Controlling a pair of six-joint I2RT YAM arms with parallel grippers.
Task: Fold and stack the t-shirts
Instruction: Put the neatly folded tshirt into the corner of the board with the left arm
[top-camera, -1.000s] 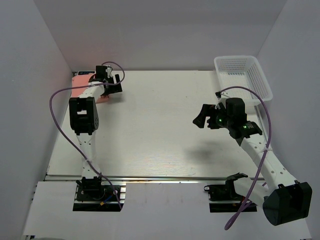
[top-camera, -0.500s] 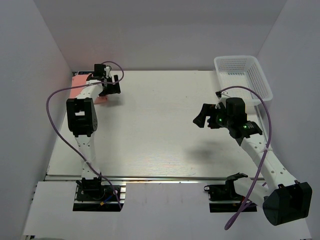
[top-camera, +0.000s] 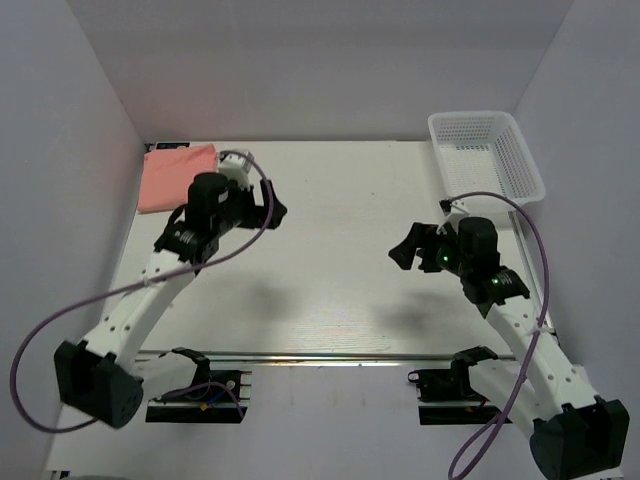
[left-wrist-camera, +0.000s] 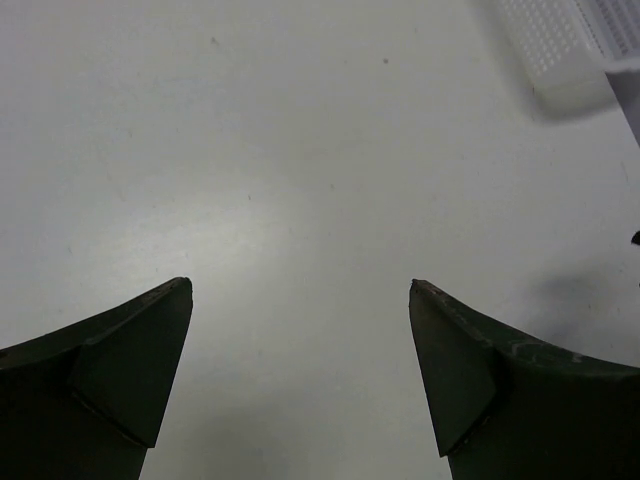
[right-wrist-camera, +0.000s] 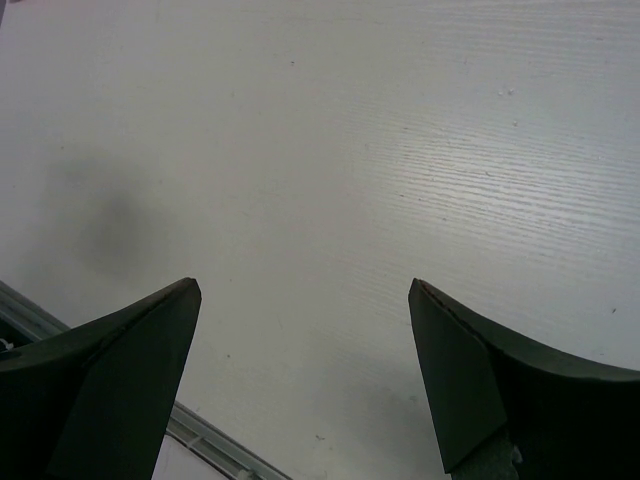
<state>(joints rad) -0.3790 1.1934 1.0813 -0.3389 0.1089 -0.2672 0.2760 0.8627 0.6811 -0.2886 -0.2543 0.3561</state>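
Observation:
A salmon-pink t-shirt (top-camera: 176, 176) lies folded in the table's far left corner, seen only in the top view. My left gripper (top-camera: 272, 208) hangs to the right of it, apart from the cloth and pointing toward the table's middle. Its jaws stand wide open, and the left wrist view shows only bare tabletop between the left gripper (left-wrist-camera: 300, 290) fingers. My right gripper (top-camera: 402, 245) hovers over the right half of the table, also open. In its own wrist view the right gripper (right-wrist-camera: 305, 285) holds nothing.
A white mesh basket (top-camera: 487, 150) stands at the far right corner; its corner also shows as the basket (left-wrist-camera: 570, 45) in the left wrist view. The table's metal front rail (right-wrist-camera: 215, 440) runs under the right arm. Grey walls close in the left, back and right.
The left arm has drawn back from the t-shirt and swung right toward the table's middle, leaving the folded shirt uncovered. The right arm has shifted only slightly.

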